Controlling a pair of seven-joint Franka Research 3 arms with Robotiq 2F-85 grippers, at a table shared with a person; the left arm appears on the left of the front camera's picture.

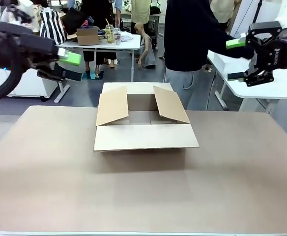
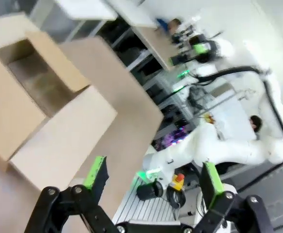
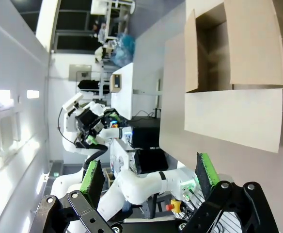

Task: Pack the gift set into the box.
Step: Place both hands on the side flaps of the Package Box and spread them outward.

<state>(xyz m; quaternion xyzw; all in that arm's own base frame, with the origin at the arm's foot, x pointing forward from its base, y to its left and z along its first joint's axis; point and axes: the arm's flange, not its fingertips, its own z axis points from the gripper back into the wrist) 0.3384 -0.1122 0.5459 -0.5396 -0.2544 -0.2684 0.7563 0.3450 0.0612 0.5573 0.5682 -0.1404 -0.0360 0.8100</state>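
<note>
The table (image 1: 143, 196) is covered with a plain tan surface. The box (image 1: 144, 137) sits on it at the middle, nearer the far edge than the robot's side. It is a large carton of plain brown corrugated cardboard with all four top flaps open. The near flap is folded out towards the robot and lies almost level. The two side flaps stand tilted up on either side of the opening, and the far flap is laid back. The left wrist view looks down into the box (image 2: 59, 141), where the visible floor and walls are plain cardboard. In the right wrist view the box (image 3: 238, 116) appears sideways.

Both arms hang above the table, well apart from the box. The left gripper (image 1: 71, 67) (image 2: 153, 175) is spread wide with nothing between its green pads. The right gripper (image 1: 236, 60) (image 3: 149, 174) is also spread wide and holds nothing.

Behind the box a person (image 1: 192, 34) in a dark top stands at the far side. Farther off, a white table carries a small brown box (image 1: 87, 36).
</note>
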